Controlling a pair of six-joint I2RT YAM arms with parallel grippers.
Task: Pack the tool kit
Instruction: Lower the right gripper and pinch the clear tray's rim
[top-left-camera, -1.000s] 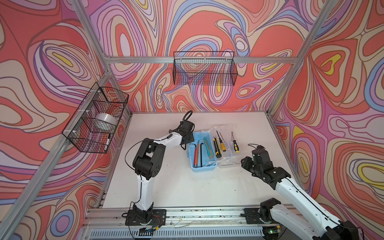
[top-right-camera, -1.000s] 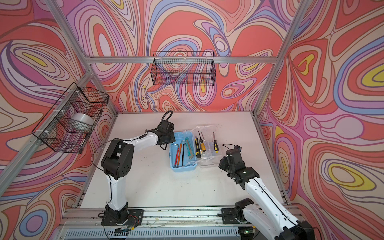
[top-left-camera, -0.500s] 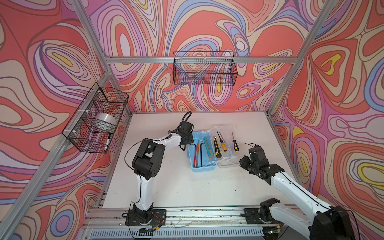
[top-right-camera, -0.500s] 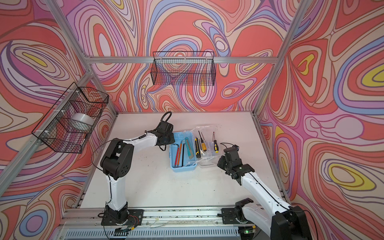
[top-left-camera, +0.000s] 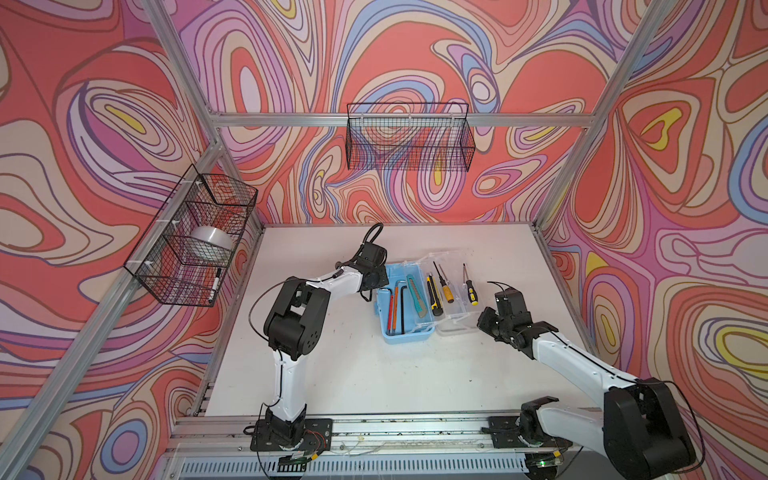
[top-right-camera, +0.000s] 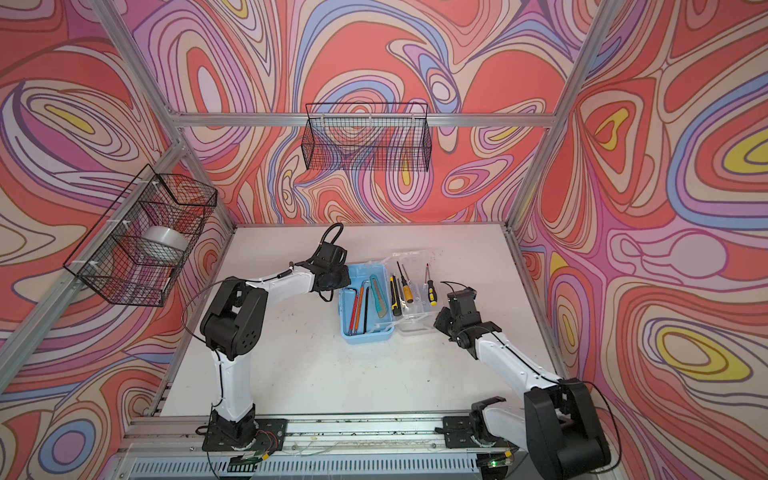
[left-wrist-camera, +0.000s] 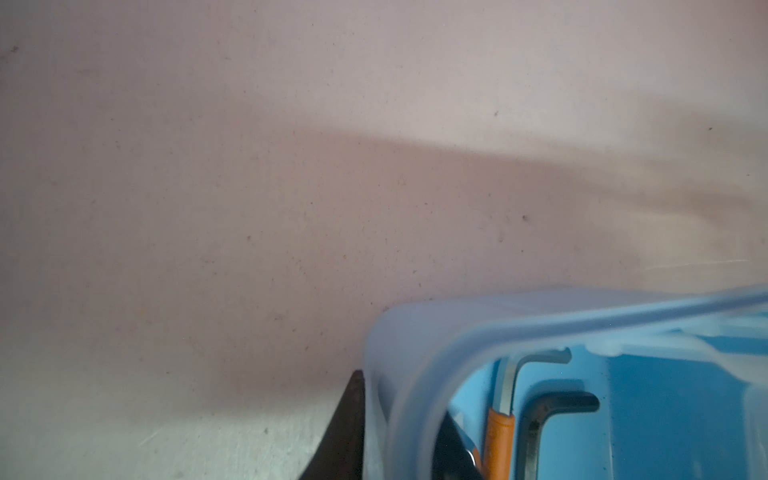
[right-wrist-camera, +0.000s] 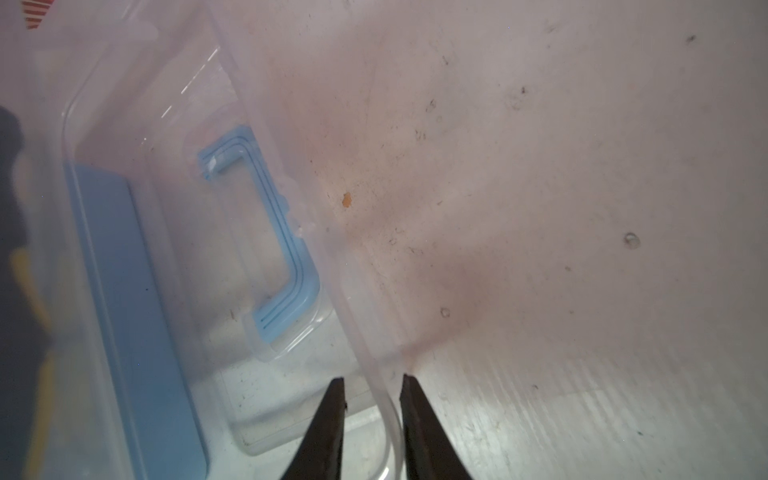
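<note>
The tool kit is a light-blue box (top-left-camera: 407, 336) with its clear lid (top-left-camera: 455, 322) lying open to the right. Hex keys (top-left-camera: 397, 307) and a teal utility knife (top-left-camera: 417, 297) lie in the box. A yellow-black knife (top-left-camera: 432, 293) and two screwdrivers (top-left-camera: 445, 286) rest on the lid. My left gripper (top-left-camera: 376, 282) is at the box's far left corner. In the left wrist view it (left-wrist-camera: 401, 399) is shut on the blue wall, one finger outside, one inside. My right gripper (right-wrist-camera: 374, 378) is open, straddling the lid's rim near the blue handle (right-wrist-camera: 274, 249).
A black wire basket (top-left-camera: 409, 139) hangs on the back wall. Another basket (top-left-camera: 195, 237) on the left wall holds a tape roll (top-left-camera: 210, 243) and a marker (top-left-camera: 215, 282). Aluminium frame posts border the white table (top-left-camera: 365, 374).
My right gripper has moved forward onto the lid's near right corner and its jaws have narrowed. The left gripper stays at the box corner and has closed on the wall.
</note>
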